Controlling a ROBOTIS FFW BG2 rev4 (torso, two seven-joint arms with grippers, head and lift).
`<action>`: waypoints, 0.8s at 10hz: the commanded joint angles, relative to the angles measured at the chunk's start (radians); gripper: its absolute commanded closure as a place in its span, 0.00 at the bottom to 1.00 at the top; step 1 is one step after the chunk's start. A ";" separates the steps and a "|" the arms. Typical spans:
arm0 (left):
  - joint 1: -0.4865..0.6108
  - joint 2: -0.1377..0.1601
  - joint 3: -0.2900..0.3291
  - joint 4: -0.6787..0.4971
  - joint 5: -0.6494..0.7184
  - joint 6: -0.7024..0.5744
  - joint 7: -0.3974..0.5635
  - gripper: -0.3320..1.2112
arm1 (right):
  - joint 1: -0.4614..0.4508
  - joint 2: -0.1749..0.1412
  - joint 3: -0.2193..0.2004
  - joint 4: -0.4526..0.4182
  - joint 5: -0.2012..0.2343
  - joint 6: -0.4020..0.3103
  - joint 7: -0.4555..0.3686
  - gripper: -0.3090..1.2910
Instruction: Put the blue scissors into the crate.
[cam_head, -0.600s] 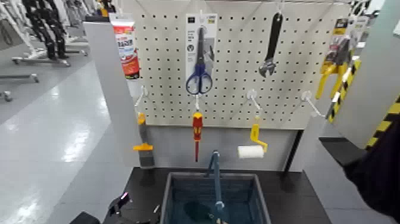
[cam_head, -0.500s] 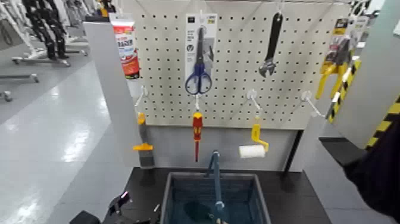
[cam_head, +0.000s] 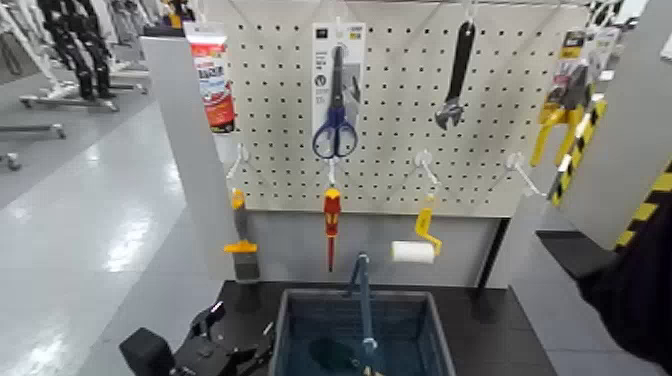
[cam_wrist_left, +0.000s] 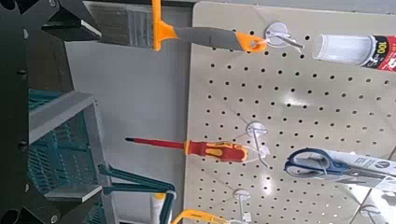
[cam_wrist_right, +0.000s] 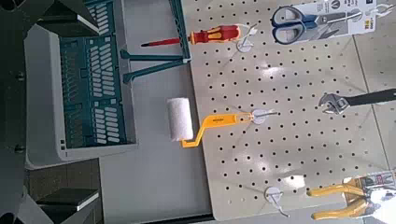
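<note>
The blue scissors (cam_head: 335, 112) hang on their tall white card on the pegboard, upper middle; they also show in the left wrist view (cam_wrist_left: 329, 166) and the right wrist view (cam_wrist_right: 304, 17). The crate (cam_head: 290, 335) stands on the dark table below them, its handle bar (cam_head: 362, 300) upright; it shows in the wrist views too (cam_wrist_left: 58, 131) (cam_wrist_right: 91, 75). My left gripper (cam_head: 238, 330) is low at the crate's left side, open and empty, far below the scissors. My right gripper shows only as two open fingers in the right wrist view (cam_wrist_right: 17, 75).
On the pegboard hang a red-and-yellow screwdriver (cam_head: 331, 225), a black wrench (cam_head: 457, 75), a yellow-handled paint roller (cam_head: 418, 245), an orange-handled brush (cam_head: 241, 245), a tube (cam_head: 212, 85) and yellow pliers (cam_head: 560, 105). A dark shape (cam_head: 640, 290) fills the right edge.
My left arm has risen further into the head view beside the crate's left wall. The paint roller has swung slightly left. The scissors and crate have not moved.
</note>
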 joint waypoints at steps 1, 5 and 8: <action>-0.038 0.007 0.003 -0.057 0.025 0.099 -0.020 0.32 | 0.000 0.000 0.000 0.000 0.000 -0.002 0.000 0.25; -0.174 0.042 -0.016 -0.060 0.083 0.199 -0.155 0.34 | -0.003 0.000 0.003 0.000 0.000 -0.002 0.002 0.25; -0.263 0.064 -0.039 -0.046 0.086 0.202 -0.168 0.35 | -0.005 0.000 0.005 0.000 0.000 0.000 0.002 0.25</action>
